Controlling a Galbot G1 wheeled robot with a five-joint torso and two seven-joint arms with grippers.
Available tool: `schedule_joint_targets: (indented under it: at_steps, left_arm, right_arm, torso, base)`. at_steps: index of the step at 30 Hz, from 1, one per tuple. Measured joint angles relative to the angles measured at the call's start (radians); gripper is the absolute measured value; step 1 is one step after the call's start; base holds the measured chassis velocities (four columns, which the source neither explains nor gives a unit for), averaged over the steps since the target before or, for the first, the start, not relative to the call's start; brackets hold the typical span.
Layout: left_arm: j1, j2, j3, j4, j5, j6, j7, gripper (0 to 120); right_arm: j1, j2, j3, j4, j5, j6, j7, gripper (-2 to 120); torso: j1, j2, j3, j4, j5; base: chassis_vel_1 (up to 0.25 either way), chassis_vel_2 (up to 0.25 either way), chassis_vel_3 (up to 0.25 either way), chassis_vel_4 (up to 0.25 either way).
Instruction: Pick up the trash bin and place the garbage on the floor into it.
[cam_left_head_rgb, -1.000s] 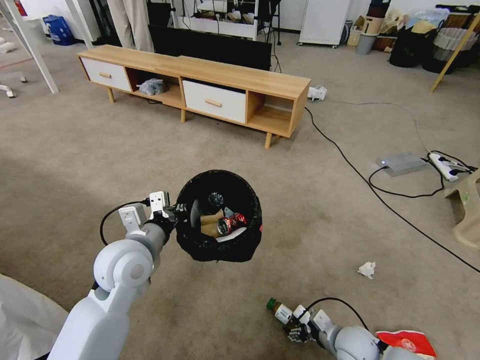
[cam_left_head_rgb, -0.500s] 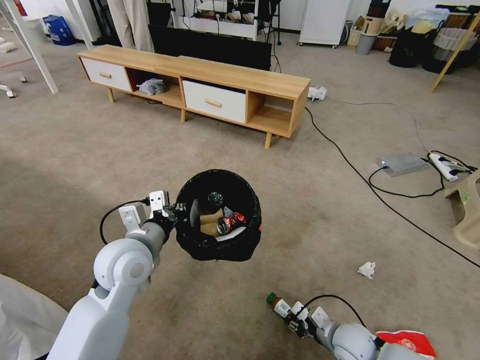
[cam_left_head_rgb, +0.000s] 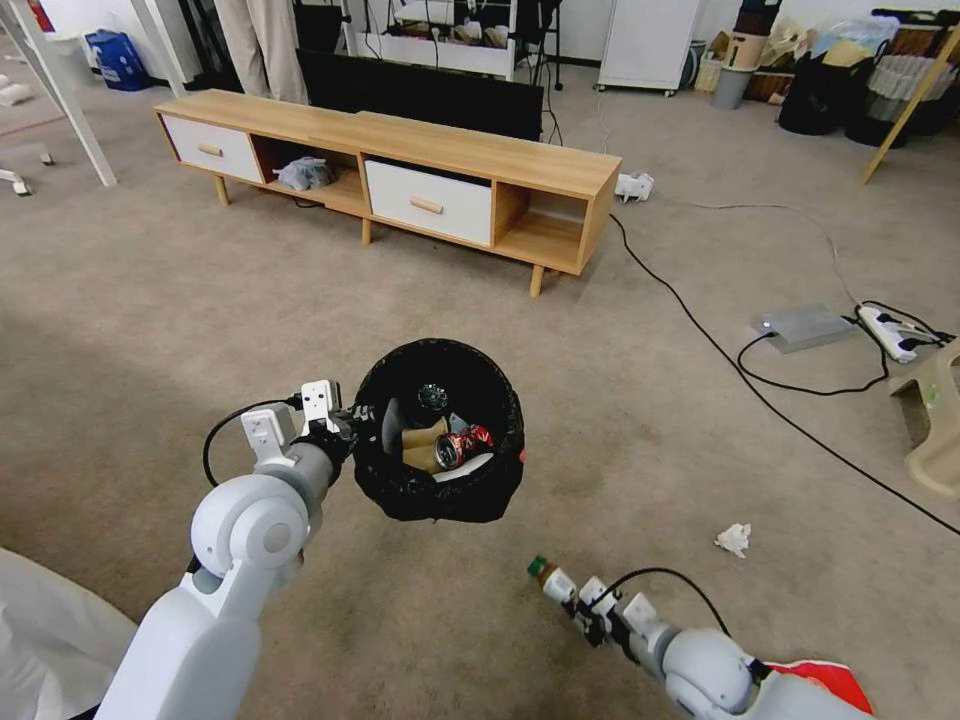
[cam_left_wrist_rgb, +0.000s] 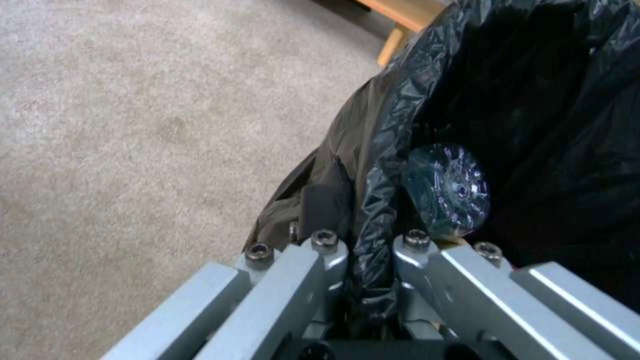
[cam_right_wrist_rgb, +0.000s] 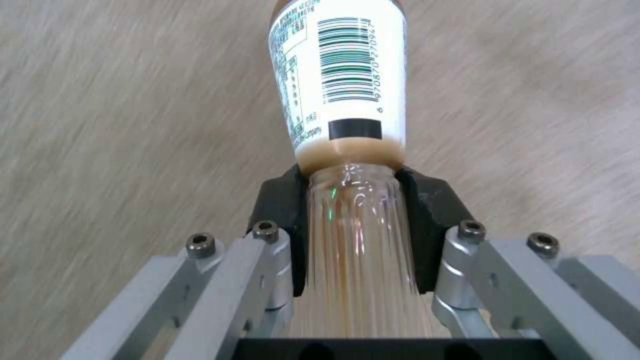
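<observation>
Bottle (cam_left_head_rgb: 556, 583) cap points toward bin (cam_left_head_rgb: 437, 432)

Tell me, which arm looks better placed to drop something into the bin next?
The right. Its gripper is shut on a bottle held just in front of the trash bin, while the left gripper is busy pinching the bin's rim.

We see beige carpet floor (cam_left_head_rgb: 150, 320): white paper wad (cam_left_head_rgb: 733, 539), red-and-white wrapper (cam_left_head_rgb: 835, 680), cables (cam_left_head_rgb: 760, 395), power strip (cam_left_head_rgb: 893, 332), low wooden cabinet (cam_left_head_rgb: 400, 170).
</observation>
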Motion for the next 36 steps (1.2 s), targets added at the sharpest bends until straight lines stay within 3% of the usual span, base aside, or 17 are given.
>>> schedule_joint_targets:
  at_steps: [10, 20, 36]
  left_arm:
    - [-0.003, 0.012, -0.002, -0.005, -0.036, 0.030, -0.042, 0]
    - [0.020, 0.029, -0.015, -0.032, -0.050, 0.039, -0.053, 0]
    - [0.007, 0.035, -0.007, -0.013, -0.070, 0.048, -0.066, 0]
  right_arm:
    - [0.010, 0.047, 0.202, 0.049, -0.011, 0.088, 0.000, 26]
    - [0.009, 0.068, 0.264, 0.120, -0.006, 0.126, 0.032, 26]
    - [0.061, 0.062, 0.346, 0.248, 0.038, 0.168, 0.042, 26]
  torso:
    - [0.000, 0.000, 0.000, 0.0000, 0.0000]
    - [0.000, 0.000, 0.000, 0.0001, 0.0001]
    - [0.000, 0.000, 0.000, 0.0000, 0.0000]
  base:
    - [0.000, 0.000, 0.000, 0.000]
    - [0.000, 0.000, 0.000, 0.000]
    - [0.000, 0.000, 0.000, 0.000]
